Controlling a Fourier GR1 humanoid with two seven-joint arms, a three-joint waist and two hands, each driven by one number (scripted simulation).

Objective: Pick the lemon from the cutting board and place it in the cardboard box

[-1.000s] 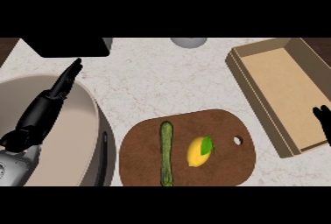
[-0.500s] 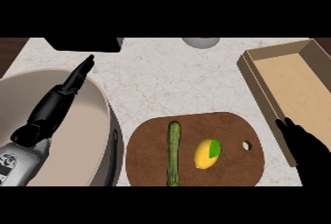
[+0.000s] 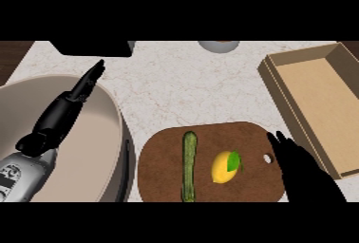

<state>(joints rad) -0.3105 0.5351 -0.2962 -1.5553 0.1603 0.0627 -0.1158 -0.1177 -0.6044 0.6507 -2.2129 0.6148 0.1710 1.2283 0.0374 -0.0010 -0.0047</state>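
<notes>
Yellow oval lemon (image 3: 224,167) with a green leaf at its upper right lies on your dark brown wooden cutting board (image 3: 163,161), right of the board's centre. Its long axis runs nearly up and down the head view, tilted a little, with the top end leaning right. Just left of it, apart from it, a long green cucumber-like vegetable (image 3: 188,166) lies parallel along the board. Your black right hand (image 3: 300,171) sits over the board's right edge, fingers straight and spread, pointing up the view, near the lemon but not touching it. Beyond that hand, the open tan cardboard box (image 3: 280,95) stands on the pale marbled surface (image 3: 189,85). Your left hand (image 3: 70,107) stretches with straight fingers over the large beige round bowl (image 3: 105,156) at the left
</notes>
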